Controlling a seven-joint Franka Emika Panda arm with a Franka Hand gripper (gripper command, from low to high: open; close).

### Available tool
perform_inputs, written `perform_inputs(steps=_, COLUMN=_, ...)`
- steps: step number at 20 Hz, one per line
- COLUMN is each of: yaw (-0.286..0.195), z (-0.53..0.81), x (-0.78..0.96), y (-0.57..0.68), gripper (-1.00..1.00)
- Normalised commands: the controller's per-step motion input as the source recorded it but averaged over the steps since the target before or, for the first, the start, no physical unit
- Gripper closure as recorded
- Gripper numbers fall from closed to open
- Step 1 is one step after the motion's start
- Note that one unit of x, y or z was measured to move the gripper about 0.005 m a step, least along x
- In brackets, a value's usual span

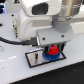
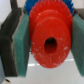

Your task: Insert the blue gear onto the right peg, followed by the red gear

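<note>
In the wrist view the red gear (image 2: pixel 49 35) fills the picture, held between my two green finger pads (image 2: pixel 20 42), with its dark centre hole showing. The blue gear (image 2: pixel 37 6) shows behind it as a toothed blue edge. In the exterior view my gripper (image 1: pixel 52 49) is shut on the red gear (image 1: pixel 52 49) just above the blue gear (image 1: pixel 50 56), which lies on the right part of the grey black-framed plate (image 1: pixel 35 59). The right peg is hidden by the gears. The plate's left pin shows.
The arm's large white body (image 1: pixel 37 20) hangs over the plate. A black cable (image 1: pixel 12 41) runs across the white table toward the exterior view's left.
</note>
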Motion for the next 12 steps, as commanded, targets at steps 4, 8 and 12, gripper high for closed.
perform_inputs(steps=4, yaw=0.000, z=-0.40, x=0.07, y=-0.16, gripper=1.00)
perform_inputs(steps=8, yaw=0.000, z=-0.13, x=0.03, y=-0.05, gripper=-1.00)
perform_inputs(steps=12, yaw=0.000, z=0.73, x=0.01, y=0.18, gripper=-1.00)
